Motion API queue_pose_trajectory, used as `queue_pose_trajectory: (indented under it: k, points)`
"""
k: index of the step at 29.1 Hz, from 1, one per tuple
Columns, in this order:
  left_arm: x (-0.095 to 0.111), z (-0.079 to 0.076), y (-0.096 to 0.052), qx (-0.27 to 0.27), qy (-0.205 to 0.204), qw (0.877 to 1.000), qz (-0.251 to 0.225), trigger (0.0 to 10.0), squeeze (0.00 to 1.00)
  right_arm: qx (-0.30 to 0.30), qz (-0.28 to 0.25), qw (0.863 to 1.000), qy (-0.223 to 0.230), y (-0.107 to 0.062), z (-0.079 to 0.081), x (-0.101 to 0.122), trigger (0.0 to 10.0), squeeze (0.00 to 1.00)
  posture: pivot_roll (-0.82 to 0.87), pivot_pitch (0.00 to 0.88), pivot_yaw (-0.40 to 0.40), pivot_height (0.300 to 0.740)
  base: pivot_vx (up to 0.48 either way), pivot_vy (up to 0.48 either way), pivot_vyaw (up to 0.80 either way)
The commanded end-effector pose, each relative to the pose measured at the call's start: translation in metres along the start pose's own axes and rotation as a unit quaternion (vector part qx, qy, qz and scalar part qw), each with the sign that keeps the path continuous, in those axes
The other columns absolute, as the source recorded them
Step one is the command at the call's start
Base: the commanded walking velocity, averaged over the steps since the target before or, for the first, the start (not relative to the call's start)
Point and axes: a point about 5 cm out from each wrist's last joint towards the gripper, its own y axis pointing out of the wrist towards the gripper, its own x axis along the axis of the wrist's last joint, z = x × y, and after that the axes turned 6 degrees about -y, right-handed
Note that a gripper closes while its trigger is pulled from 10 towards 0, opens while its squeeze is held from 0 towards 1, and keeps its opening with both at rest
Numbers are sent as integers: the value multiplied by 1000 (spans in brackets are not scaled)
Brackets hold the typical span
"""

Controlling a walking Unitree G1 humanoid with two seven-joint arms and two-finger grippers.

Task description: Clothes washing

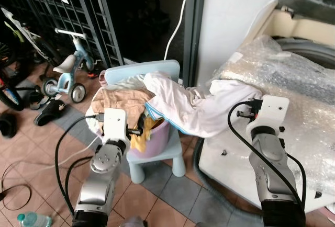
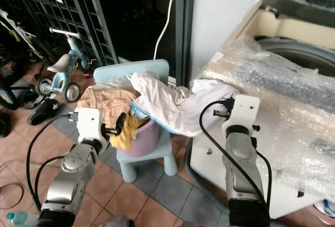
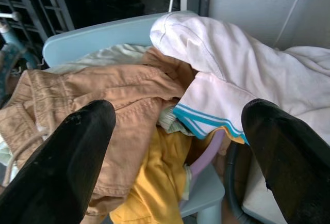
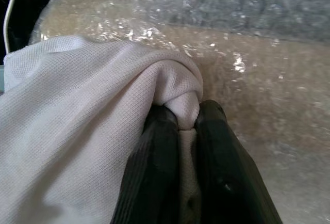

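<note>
Terracotta floor tiles (image 1: 31,159) lie at the far left, and on them stand a small blue tricycle (image 1: 68,72) and a black sandal (image 1: 49,113), in front of a dark metal grille (image 1: 89,12). A plastic bottle (image 1: 34,219) lies on the tiles near the lower left corner. Next comes the left gripper (image 3: 175,146), which hovers just beside the laundry pile with its two black fingers (image 3: 67,167) spread wide and nothing between them. Before it stands a lilac basket (image 1: 152,143) on a pale blue child's chair (image 1: 162,156). The basket is heaped with clothes: tan trousers (image 3: 103,100) on top, a yellow garment (image 3: 149,188) hanging over the rim, and a light green piece behind them. A white shirt (image 1: 183,109) with a turquoise stripe at its hem lies with one end on the pile, and it stretches across the gap to the right. The other end is pinched tight between the fingers of the right gripper (image 4: 186,131), at the edge of the washing machine (image 1: 298,54). The top of the machine is covered with bubble wrap (image 1: 282,72), and the held cloth rests against this wrap. A white cable (image 1: 180,15) hangs down the wall behind the chair.
</note>
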Motion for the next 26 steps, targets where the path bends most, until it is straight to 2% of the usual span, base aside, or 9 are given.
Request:
queue_pose_trajectory:
  k: [1, 3, 7, 11, 14, 17, 21, 22, 26]
  points:
    - [3, 3, -2, 0, 4, 1000, -6, 10000, 0, -34, -10, 999, -5, -3, -12, 3, 10000, 0, -80, 0, 64, 740, 0, 0, -769]
    - [3, 3, -2, 1, 3, 1000, -6, 10000, 0, -39, -3, 999, -5, -11, -14, -1, 10000, 0, -79, 0, 61, 740, 0, 0, -769]
    - [1, 5, -4, 6, 1, 1000, -2, 10000, 0, -30, 32, 999, -11, -41, -16, -22, 10000, 0, -82, 0, 51, 740, 0, 0, -769]
    - [0, 5, -7, 6, 0, 1000, 0, 10000, 0, -17, 47, 999, -11, -53, -16, -30, 10000, 0, -76, 0, 35, 740, 0, 0, -769]
    - [-6, 7, -20, 18, -11, 1000, 3, 10000, 0, 35, 62, 997, -8, -77, -10, -39, 10000, 0, -61, 0, -1, 740, 0, 0, -783]
    - [-14, 12, -31, 22, -20, 999, 14, 10000, 0, 54, 70, 996, -11, -85, -7, -44, 10000, 0, -67, 0, -6, 740, 0, 0, -800]
    - [-20, 14, -37, 16, -14, 1000, 21, 10000, 0, 63, 76, 995, -15, -86, -4, -49, 10000, 0, -65, 0, -8, 740, 0, 0, -800]
    - [-22, 17, -38, 8, 7, 1000, 25, 10000, 0, 76, 72, 994, -19, -77, 0, -50, 10000, 0, -54, 0, -18, 740, 0, 0, -800]
    - [6, 13, -27, -11, 15, 1000, -7, 10000, 0, 94, 25, 995, -16, -55, 4, -21, 10000, 0, -49, 0, -13, 740, 0, 0, -800]
